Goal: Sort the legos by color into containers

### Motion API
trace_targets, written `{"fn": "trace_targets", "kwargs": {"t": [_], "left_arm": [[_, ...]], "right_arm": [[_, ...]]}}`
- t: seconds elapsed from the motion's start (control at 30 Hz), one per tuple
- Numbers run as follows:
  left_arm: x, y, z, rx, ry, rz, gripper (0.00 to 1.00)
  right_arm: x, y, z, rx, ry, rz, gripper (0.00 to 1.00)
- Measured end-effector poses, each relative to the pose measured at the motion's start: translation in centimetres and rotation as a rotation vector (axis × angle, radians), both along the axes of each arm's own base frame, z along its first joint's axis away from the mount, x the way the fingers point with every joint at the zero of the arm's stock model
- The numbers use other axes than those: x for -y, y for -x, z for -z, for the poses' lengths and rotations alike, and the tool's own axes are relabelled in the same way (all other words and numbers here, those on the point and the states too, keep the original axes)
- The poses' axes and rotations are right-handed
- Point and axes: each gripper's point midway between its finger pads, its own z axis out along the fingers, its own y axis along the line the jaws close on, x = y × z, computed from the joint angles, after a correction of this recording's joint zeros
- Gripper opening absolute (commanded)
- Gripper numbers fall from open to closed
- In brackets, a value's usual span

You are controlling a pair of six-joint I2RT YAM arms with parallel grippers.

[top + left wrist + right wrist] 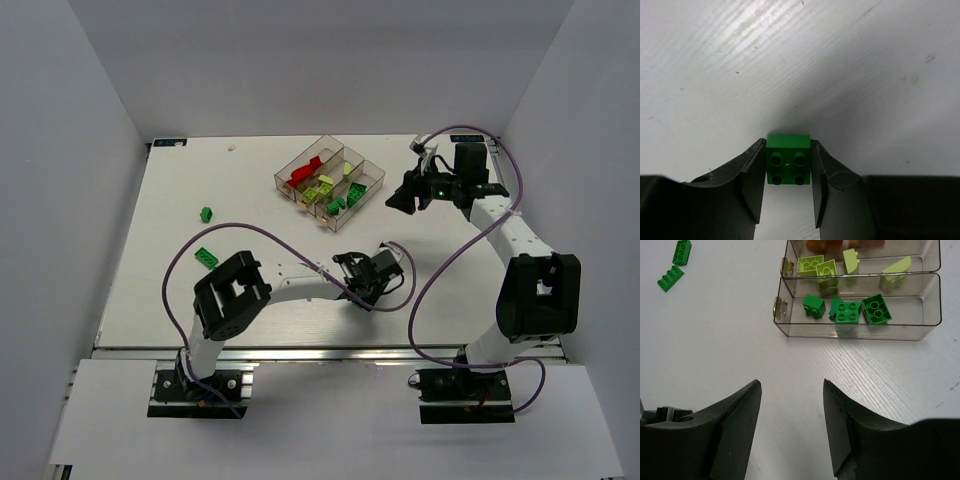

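Nearest the bases, the left claw [788,144] is down at the desk [800,60] with its two fingers pressed against opposite sides of a dark green brick [788,167]. The brick sits studs up and is already being lifted off the surface, so the step in hand looks like the pick-up of one more of the legos. The next move calls for the rest of the lift, a carry outward to the containers [860,331], and a release over the compartment already holding dark green pieces [876,308], the one nearest the arms. Off to the left, a loose green brick [206,258] and, beyond it, a second loose brick [206,213] lie on the desk well apart from the trays, so that colour is not finished. Further out, the right claw [791,382] hangs with its jaws spread and nothing between them, just short of the trays. In the containers, the compartment behind the green one holds pale yellow-green pieces [826,269], and the one beyond that holds red pieces [303,172].
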Motion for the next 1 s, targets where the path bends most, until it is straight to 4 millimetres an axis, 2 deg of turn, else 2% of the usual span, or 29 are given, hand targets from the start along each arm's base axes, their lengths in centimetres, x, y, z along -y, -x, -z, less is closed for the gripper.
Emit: {"fn": "trace_targets", "kwargs": {"t": [0.03,0.1,0.2,0.23,0.27,0.33,0.37,0.47,0.6,0.7,0.8,1.0], "left_arm": [[0.0,-0.2,-0.3,0.001,0.011,-0.008,0.0],[-0.4,-1.0,-1.3,0.005,0.052,-0.038,0.0],[-1.8,-4.1,-4.1,0.007,0.167,-0.127,0.0],[-2.6,-5.5,-5.2,0.013,0.208,-0.164,0.0],[-3.6,-7.5,-6.6,0.028,0.258,-0.211,0.0],[-5.4,-11.3,-9.3,0.073,0.348,-0.291,0.0],[-6.4,-13.4,-10.6,0.098,0.386,-0.33,0.0],[-8.2,-18.8,-13.5,0.161,0.453,-0.395,0.0],[-7.5,-24.6,-16.0,0.226,0.507,-0.392,0.0],[-6.4,-27.5,-15.9,0.242,0.523,-0.375,0.01],[-5.6,-29.3,-13.7,0.221,0.5,-0.368,0.09],[-5.0,-29.9,-8.6,0.146,0.443,-0.374,0.27]], "right_arm": [[0.0,0.1,0.2,-0.003,0.002,0.002,0.58],[0.2,0.3,0.4,-0.007,0.007,0.007,0.56],[0.4,0.8,0.6,-0.006,0.014,0.012,0.45],[0.5,0.8,0.6,-0.002,0.017,0.012,0.4],[0.6,0.9,0.6,0.003,0.02,0.012,0.27],[0.6,1.0,0.6,0.011,0.026,0.008,0.1],[0.7,1.1,0.6,0.012,0.028,0.005,0.07],[0.7,1.3,0.9,0.01,0.035,0.0,0.04],[0.8,1.7,1.2,0.0,0.041,-0.004,0.05],[0.8,2.0,1.3,0.002,0.046,-0.009,0.05],[0.8,2.2,1.5,-0.001,0.047,-0.013,0.06],[0.8,2.6,2.0,-0.024,0.048,-0.017,0.1]]}}
